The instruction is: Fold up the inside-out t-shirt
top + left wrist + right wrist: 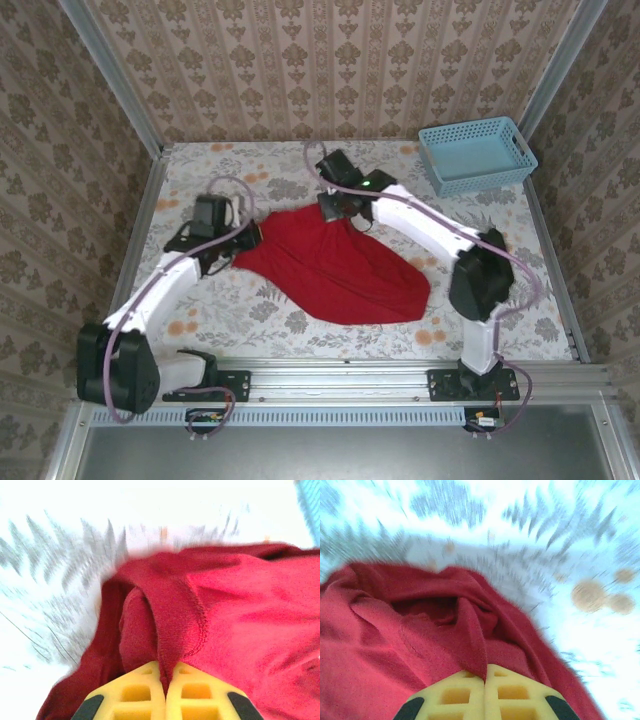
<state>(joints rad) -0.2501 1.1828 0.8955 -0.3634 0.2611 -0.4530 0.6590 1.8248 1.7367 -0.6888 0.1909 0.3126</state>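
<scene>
A table covered with a floral-patterned cloth is seen from above, walled in on three sides by patterned panels. The inside-out t-shirt is spread over the middle of the table as a rumpled red mass. It is wide towards the far side and narrows to a rounded end towards the near right corner. A light-blue plastic basket is set in the far right corner, well apart from the shirt.

The shirt's left tip is held by the left gripper, towards the left edge of the table. In the left wrist view the left gripper is seen with its yellow fingers pressed together on a stitched fold of the red cloth.

The shirt's far edge, near the middle of the table, is gripped by the right gripper. In the right wrist view the right gripper is likewise clamped together on a ridge of the cloth. The table surface behind is blurred.
</scene>
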